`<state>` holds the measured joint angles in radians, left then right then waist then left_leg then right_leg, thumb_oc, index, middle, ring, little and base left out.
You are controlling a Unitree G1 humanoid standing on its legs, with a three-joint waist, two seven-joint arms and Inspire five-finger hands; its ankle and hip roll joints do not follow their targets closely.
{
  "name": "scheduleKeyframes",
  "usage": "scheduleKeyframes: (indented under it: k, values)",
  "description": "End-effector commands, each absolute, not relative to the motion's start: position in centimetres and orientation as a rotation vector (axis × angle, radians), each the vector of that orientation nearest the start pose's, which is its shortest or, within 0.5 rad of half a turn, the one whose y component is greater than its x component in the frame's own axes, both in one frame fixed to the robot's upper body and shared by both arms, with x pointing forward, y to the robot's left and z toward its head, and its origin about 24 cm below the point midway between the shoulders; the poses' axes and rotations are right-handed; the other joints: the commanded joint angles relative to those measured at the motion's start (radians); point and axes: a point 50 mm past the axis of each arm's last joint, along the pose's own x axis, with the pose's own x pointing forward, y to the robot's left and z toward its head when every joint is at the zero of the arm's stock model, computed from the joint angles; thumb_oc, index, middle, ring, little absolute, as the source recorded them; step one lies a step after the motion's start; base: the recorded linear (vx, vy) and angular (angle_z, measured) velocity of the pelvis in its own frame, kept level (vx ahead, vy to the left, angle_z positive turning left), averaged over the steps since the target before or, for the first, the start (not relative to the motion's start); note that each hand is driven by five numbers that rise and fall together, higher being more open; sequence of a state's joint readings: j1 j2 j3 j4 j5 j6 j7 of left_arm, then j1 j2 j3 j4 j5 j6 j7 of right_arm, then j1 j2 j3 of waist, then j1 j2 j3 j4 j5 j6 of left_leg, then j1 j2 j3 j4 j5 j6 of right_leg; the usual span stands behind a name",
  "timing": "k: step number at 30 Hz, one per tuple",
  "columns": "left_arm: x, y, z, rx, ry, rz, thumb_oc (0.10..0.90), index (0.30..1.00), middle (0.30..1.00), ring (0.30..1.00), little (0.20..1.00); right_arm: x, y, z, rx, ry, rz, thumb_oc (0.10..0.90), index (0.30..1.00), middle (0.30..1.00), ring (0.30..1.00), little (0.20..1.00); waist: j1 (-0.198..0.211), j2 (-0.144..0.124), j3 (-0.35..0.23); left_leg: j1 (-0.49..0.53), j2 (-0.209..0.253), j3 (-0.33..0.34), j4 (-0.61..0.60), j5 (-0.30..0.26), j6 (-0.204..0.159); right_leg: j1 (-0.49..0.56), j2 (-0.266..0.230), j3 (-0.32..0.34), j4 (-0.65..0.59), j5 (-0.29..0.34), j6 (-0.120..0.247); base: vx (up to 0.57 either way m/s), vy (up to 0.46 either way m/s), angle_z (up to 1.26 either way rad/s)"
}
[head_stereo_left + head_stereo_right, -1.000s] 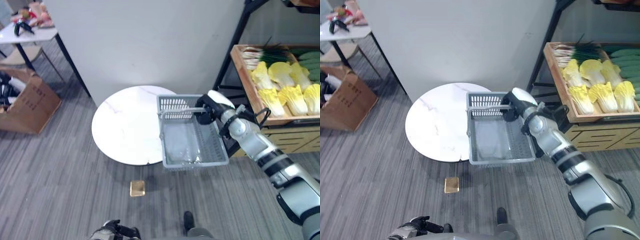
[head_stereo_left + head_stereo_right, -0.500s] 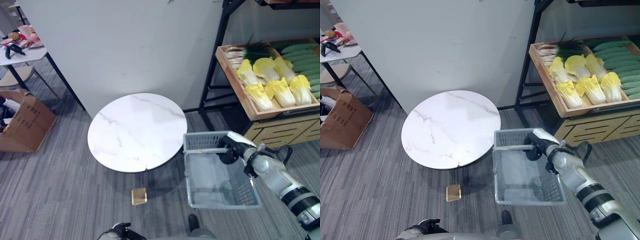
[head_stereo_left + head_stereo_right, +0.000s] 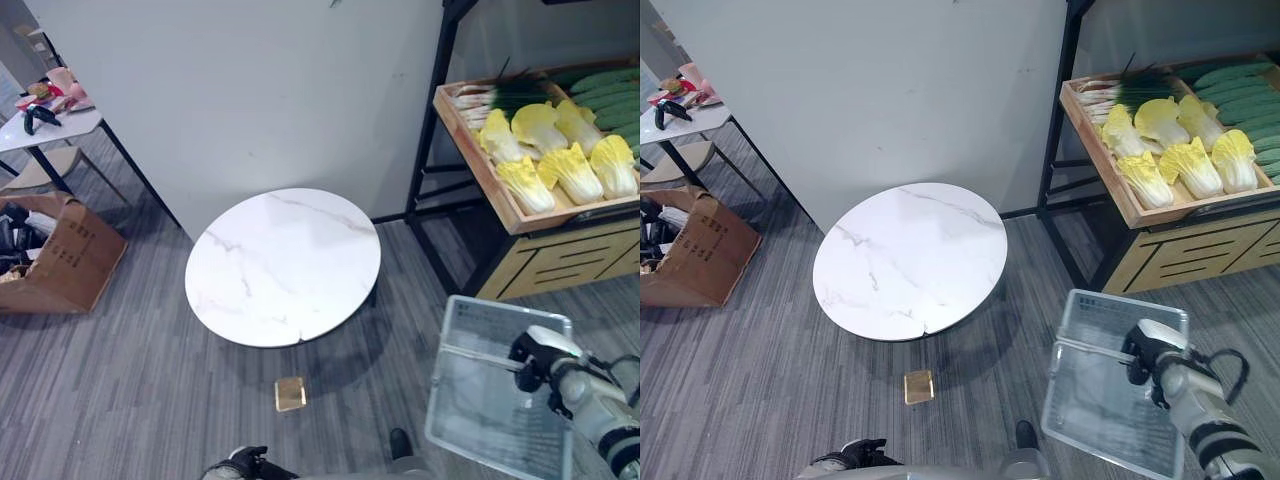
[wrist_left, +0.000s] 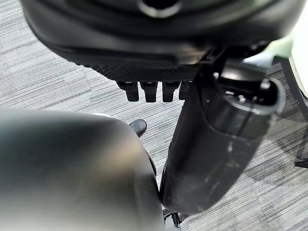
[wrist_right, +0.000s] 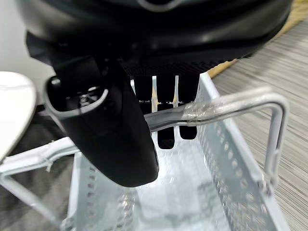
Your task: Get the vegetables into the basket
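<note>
The grey perforated plastic basket (image 3: 497, 394) with its wire handle (image 5: 211, 109) hangs at the lower right of the head views, over the grey striped carpet floor (image 3: 130, 380), and it holds nothing. The right hand (image 3: 1152, 352) carries it: in the right wrist view its fingers (image 5: 166, 126) are curled around the handle, with the thumb on the near side. A second ago the basket sat over the right edge of the round white marble tabletop (image 3: 283, 264); since then it has swung clear of that tabletop, down and to the right, and it now sits below the wooden crate (image 3: 500, 185) on the black metal shelf rack (image 3: 430, 120) at the upper right. That crate holds the vegetables: yellow-green cabbages (image 3: 570, 165), green cucumbers (image 3: 605, 82) and spring onions (image 3: 490, 97), all untouched. So the basket has been brought clear of the tabletop, and picking has not begun. The left hand (image 3: 243, 463) hangs at the bottom edge, fingers (image 4: 147, 90) spread open, holding nothing.
</note>
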<state>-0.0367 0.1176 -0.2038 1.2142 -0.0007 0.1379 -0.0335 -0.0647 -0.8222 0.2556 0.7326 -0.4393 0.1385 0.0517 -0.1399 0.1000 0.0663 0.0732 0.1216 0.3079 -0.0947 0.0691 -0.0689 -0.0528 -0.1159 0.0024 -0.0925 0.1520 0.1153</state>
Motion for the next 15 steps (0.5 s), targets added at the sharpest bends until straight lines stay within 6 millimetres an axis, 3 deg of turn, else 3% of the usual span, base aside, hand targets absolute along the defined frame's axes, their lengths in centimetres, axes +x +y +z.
scheduleKeyframes:
  k: [1,7,15]
  values:
    - [8.9,20.2,-17.0,0.304,1.364,-0.107,0.900,1.000,1.000,1.000,1.000,23.1,-38.8,2.4,-1.335,0.700,-0.177,0.400,0.300,0.300,0.300,0.300,0.002,-0.079,-0.003,0.042,-0.061,-0.031,0.007,-0.038,-0.014,0.066,0.030,0.029,0.056,-0.072,0.008,0.00,0.000,0.00]
    - [9.3,20.1,-16.9,0.308,1.341,-0.114,0.900,1.000,1.000,1.000,1.000,21.4,-39.9,1.1,-1.287,0.783,-0.222,0.400,0.300,0.300,0.300,0.300,-0.008,-0.074,-0.002,0.045,-0.066,-0.031,0.007,-0.044,-0.013,0.067,0.027,0.031,0.052,-0.069,0.009,0.00,0.000,0.00]
    - [9.8,19.9,-16.7,0.310,1.314,-0.125,0.900,1.000,1.000,1.000,1.000,20.5,-40.4,0.4,-1.251,0.822,-0.256,0.400,0.300,0.300,0.300,0.300,-0.012,-0.069,0.002,0.043,-0.068,-0.032,0.007,-0.045,-0.012,0.064,0.025,0.032,0.053,-0.068,0.010,0.00,0.000,0.00]
